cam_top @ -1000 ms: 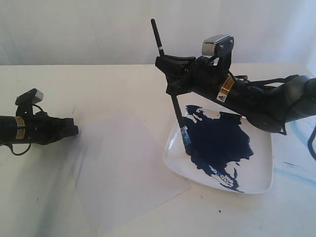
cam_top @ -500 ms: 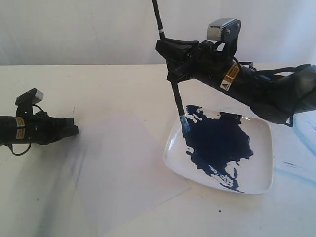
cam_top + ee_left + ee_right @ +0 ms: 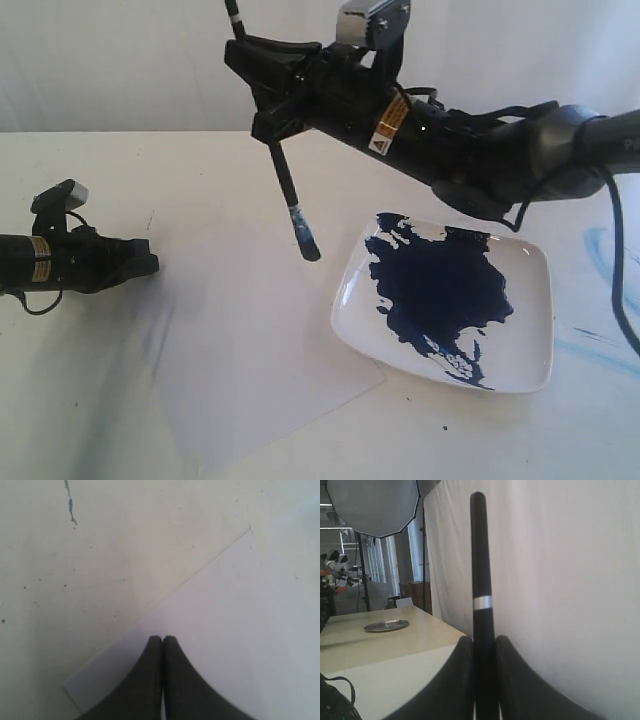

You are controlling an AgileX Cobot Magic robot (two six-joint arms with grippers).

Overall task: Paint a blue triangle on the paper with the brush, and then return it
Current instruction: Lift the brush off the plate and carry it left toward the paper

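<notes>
My right gripper (image 3: 262,90) is shut on the black handle of the brush (image 3: 290,195), which hangs tip-down in the air above the far part of the paper (image 3: 250,340). Its blue-coated tip is left of the plate and clear of the sheet. In the right wrist view the brush (image 3: 481,580) stands up between the two fingers of that gripper (image 3: 482,640). The paper (image 3: 240,630) is bare; no blue triangle shows on it. My left gripper (image 3: 150,264) rests shut at the paper's left edge, its tips (image 3: 162,639) over the sheet with nothing held.
A square white plate (image 3: 530,360) with a dark-blue paint pool (image 3: 440,290) sits right of the paper. Pale blue smears (image 3: 600,345) mark the table at the far right. A white backdrop closes the far side.
My right arm has lifted the brush out of the paint pool and carried it left, from over the plate to above the paper. The left arm has not moved.
</notes>
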